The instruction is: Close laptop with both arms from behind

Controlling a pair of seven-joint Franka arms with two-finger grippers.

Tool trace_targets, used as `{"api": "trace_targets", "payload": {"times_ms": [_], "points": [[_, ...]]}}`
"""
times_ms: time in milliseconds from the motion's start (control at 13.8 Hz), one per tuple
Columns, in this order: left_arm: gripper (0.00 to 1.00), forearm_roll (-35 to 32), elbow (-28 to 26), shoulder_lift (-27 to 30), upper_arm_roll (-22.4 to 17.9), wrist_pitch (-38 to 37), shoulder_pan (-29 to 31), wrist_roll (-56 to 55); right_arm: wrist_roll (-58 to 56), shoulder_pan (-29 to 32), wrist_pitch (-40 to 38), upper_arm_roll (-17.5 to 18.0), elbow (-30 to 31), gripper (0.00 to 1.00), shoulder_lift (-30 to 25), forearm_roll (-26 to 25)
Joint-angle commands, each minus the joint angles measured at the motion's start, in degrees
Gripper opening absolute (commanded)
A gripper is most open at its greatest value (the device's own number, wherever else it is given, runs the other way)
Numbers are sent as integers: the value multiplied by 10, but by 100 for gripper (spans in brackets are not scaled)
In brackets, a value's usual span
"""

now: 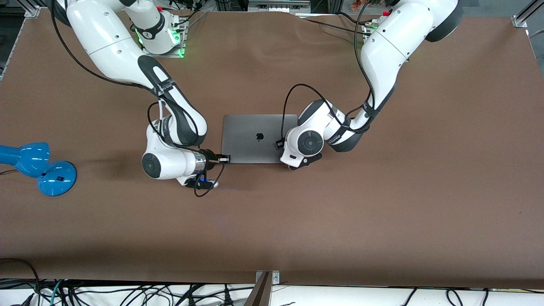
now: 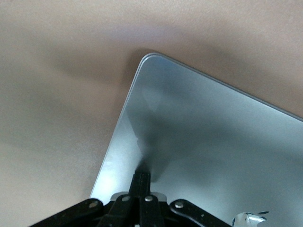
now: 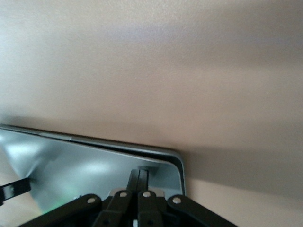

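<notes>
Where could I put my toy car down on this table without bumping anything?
The wide bare strip of table nearer the front camera than the laptop is free, as is the left arm's end. It is crowded around the laptop, where the shut right gripper and shut left gripper press its lid, and by the blue lamp.

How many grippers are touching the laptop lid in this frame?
2. The right gripper, shut, presses the laptop lid's corner toward the right arm's end; the left gripper, shut, presses the lid toward the left arm's end.
</notes>
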State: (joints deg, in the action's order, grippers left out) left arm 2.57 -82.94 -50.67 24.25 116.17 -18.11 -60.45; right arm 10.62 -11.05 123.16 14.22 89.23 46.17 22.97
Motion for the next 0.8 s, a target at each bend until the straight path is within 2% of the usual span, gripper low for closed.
{"api": "trace_targets", "payload": {"times_ms": [0,218,291,363,436,508,581,654,726], "points": [[0,-21,18,-22,-6,12,-11,2,-4,-7,7,-2,-14,1,11,-15],[0,-21,18,-25,-6,13,-11,2,-3,-7,7,-2,-15,1,13,-21],[0,-21,18,-26,-6,13,-11,2,-2,-7,4,-2,-15,5,10,-21],[0,-21,18,-26,-6,13,-11,2,-1,-7,1,-2,-15,34,7,-21],[0,-21,19,-24,-6,13,-10,2,1,-9,1,-2,-14,86,2,-24],[0,-21,20,-22,-5,13,-7,-1,-2,-9,1,-2,-13,100,-9,-34],[6,-20,21,-15,-5,9,-3,-2,-3,-9,-1,-2,-3,100,-23,-48],[32,-21,22,-7,-5,5,8,-1,-3,-10,-5,-2,11,100,-41,-53],[90,-22,22,0,0,2,21,1,-3,-10,-6,-2,21,100,-58,-53]]}}
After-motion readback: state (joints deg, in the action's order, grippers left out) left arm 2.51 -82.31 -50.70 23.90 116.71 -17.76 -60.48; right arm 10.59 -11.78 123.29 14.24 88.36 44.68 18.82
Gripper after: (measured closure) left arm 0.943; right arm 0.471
